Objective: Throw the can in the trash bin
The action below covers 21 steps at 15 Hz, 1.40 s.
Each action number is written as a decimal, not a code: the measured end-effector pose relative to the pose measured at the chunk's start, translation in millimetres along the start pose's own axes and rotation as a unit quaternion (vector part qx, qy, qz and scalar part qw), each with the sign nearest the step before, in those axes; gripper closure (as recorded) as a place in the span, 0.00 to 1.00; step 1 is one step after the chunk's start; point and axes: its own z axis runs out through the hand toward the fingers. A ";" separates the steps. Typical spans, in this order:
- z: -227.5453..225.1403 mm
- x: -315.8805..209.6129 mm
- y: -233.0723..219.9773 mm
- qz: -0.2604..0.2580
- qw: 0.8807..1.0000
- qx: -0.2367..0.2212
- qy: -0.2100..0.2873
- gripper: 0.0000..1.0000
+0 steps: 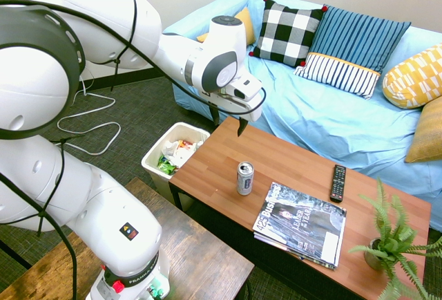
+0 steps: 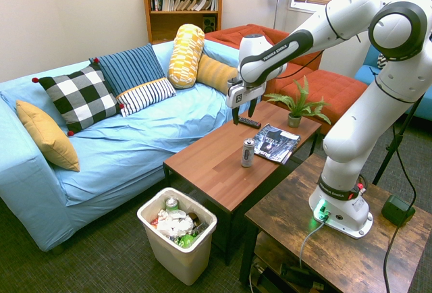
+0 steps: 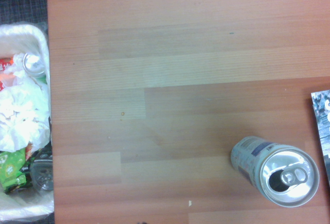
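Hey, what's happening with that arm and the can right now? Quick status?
Gripper open, empty, hanging above the table. Can upright beside the magazine, untouched. Trash bin on floor, already part full. Nothing between gripper and can.

Silver-grey can (image 1: 245, 177) on a reddish-brown wood-grain table (image 1: 290, 155); off-white trash bin (image 1: 155, 162); light-blue sofa (image 1: 331, 117) with black-and-white checked cushion (image 1: 286, 32) and blue striped cushion (image 1: 352, 48).

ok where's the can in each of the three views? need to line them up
First exterior view: the can stands upright mid-table, just left of the magazines.
Second exterior view: the can is centre frame, again beside the magazines.
Wrist view: the can is lower right, seen from above.
Shared landmark: the trash bin at the table's end.
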 end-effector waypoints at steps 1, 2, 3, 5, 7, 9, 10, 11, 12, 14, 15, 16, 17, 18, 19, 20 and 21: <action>1.0 0.1 -0.4 0.001 1.000 -0.001 -0.001 0.00; 1.4 0.9 -0.8 0.005 1.000 -0.001 -0.001 0.00; 2.4 3.5 0.8 0.011 1.000 0.000 0.000 0.00; 6.8 16.0 8.8 0.028 1.000 0.001 0.005 0.00; 19.5 31.1 19.5 0.047 0.999 0.000 0.005 0.00; 40.2 45.0 29.8 0.061 0.998 -0.002 -0.002 0.00; 53.7 51.5 34.8 0.067 0.998 -0.004 -0.005 0.00; 68.0 56.5 39.2 0.071 0.997 -0.008 -0.010 0.00; 83.7 60.2 43.7 0.074 0.997 -0.013 -0.016 0.00; 112.1 63.9 50.1 0.076 0.997 -0.021 -0.026 0.00; 122.5 64.1 51.6 0.075 0.996 -0.024 -0.030 0.00; 130.6 64.0 52.7 0.073 0.996 -0.025 -0.032 0.00; 136.8 63.7 53.1 0.073 0.996 -0.026 -0.034 0.00; 142.0 63.4 53.7 0.073 0.996 -0.027 -0.036 0.00; 146.6 63.2 53.9 0.074 0.996 -0.027 -0.039 0.00; 150.4 63.3 53.5 0.073 0.996 -0.028 -0.041 0.00; 153.2 64.0 51.5 0.073 0.996 -0.029 -0.043 0.00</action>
